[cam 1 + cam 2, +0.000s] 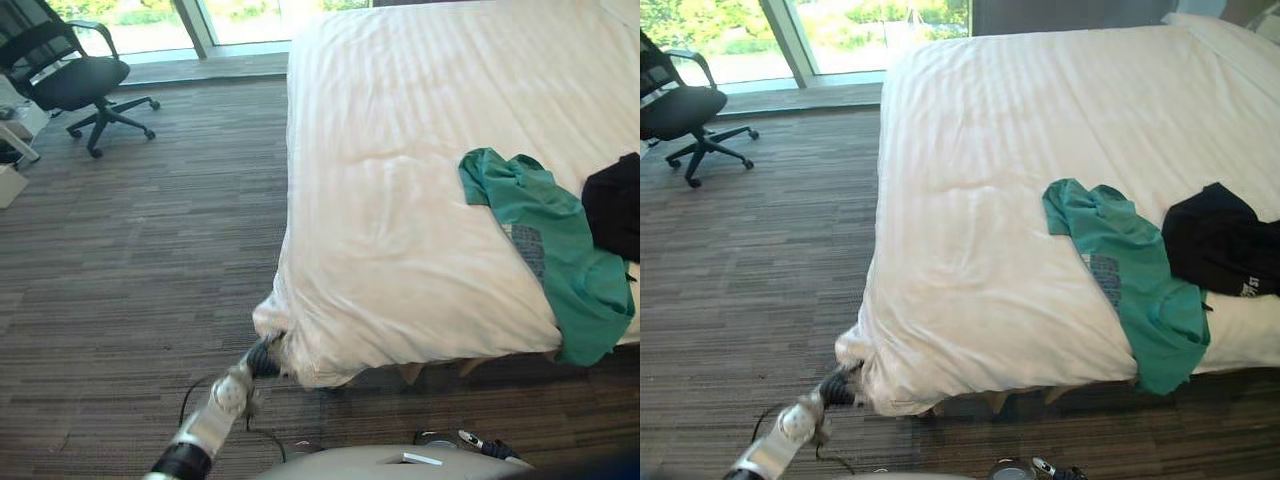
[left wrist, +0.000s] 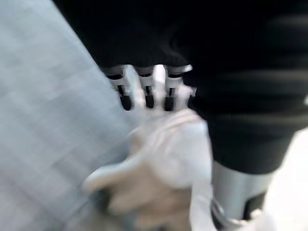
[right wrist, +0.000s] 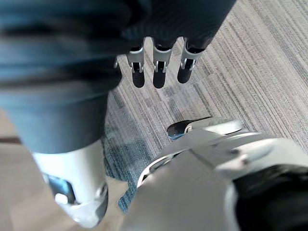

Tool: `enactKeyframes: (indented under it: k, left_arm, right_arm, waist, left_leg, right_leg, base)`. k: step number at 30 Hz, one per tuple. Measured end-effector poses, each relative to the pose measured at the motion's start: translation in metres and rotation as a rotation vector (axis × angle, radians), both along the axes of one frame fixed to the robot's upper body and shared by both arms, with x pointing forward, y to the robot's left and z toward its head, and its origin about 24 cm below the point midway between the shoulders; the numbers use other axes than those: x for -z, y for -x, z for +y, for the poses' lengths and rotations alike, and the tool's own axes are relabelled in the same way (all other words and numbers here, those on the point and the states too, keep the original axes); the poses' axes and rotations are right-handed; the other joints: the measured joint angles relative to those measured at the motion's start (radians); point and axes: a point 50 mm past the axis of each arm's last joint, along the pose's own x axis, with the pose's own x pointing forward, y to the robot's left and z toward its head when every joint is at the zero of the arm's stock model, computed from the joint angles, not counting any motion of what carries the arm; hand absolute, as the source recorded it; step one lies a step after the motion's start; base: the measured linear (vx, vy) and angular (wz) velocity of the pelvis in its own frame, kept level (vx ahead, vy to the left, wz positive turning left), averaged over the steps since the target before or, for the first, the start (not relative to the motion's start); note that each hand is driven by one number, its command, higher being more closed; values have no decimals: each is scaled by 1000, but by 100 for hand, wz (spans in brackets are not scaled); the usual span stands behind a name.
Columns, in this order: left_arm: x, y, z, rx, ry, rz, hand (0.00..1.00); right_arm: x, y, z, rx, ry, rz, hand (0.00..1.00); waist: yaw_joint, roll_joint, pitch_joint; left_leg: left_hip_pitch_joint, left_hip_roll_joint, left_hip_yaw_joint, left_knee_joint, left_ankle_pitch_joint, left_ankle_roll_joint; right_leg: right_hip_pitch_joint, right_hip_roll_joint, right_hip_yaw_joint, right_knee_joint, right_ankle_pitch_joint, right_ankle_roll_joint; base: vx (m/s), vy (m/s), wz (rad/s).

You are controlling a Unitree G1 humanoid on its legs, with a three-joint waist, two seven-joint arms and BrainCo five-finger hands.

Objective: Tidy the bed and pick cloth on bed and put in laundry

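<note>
Open hand at duvet corner; 2 garments awaiting laundry.
Our left hand [image 1: 262, 358] has its fingers [image 2: 147, 91] open at the bunched near corner. We judge a slow, level pull outward would flatten it without sliding the teal shirt [image 1: 560, 250] and black garment [image 1: 615, 205], which lie touching near the duvet's right edge, in no container. Right hand [image 3: 159, 72] hangs slack-fingered, empty, above carpet [image 3: 240, 62].

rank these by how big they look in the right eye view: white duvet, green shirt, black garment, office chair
1. white duvet
2. green shirt
3. black garment and office chair: unranked. Both are cut off by the picture's edge, and the chair stands farther from the camera.
</note>
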Motion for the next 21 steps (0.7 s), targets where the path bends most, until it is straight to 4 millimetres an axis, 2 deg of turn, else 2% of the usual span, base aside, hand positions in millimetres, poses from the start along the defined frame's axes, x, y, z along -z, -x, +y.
enactKeyframes:
  k: [3,6,8,11,14,17,21]
  left_arm:
    - [25,45,3,-121,-8,194,0]
    - [36,73,11,-263,-34,298,0]
    - [39,84,11,-317,-44,337,0]
    - [41,89,10,-378,-6,341,0]
    - [42,92,9,-410,6,346,0]
    - [41,91,7,-420,5,303,0]
    - [39,81,2,-414,41,207,0]
  right_arm:
    - [1,3,1,9,-18,5,0]
    - [2,6,4,41,-30,9,0]
    - [4,8,9,54,-44,19,0]
    - [4,10,10,76,-50,28,0]
    - [5,14,10,167,-58,43,0]
    - [6,19,12,300,-84,44,0]
    - [6,16,11,548,-106,-56,0]
  waist:
    - [18,-17,-17]
    - [37,-23,-26]
    - [45,-24,-33]
    - [48,-26,-33]
    - [47,-22,-31]
    - [48,-21,-27]
    - [49,-23,-24]
  left_leg:
    - [6,0,-8,-1,0,0]
    - [33,-2,-23,-8,0,0]
    - [47,-4,-25,-11,0,0]
    - [51,-13,-25,-17,7,11]
    - [52,-19,-23,-46,31,18]
    - [63,-20,-12,-70,39,19]
    - [86,-31,6,-120,39,19]
  right_leg:
    - [13,0,-11,0,0,0]
    - [44,0,-11,0,0,0]
    - [51,0,-11,-1,0,0]
    - [53,-6,-8,-4,2,0]
    - [51,-3,-7,-26,32,-4]
    - [45,2,-3,-32,42,-7]
    - [31,11,36,-57,42,-7]
  base:
    - [13,-35,14]
    - [7,-38,11]
    - [-29,-51,3]
    - [-57,-46,-3]
    - [-100,-58,-8]
    - [-115,-64,-15]
    - [-158,-68,-26]
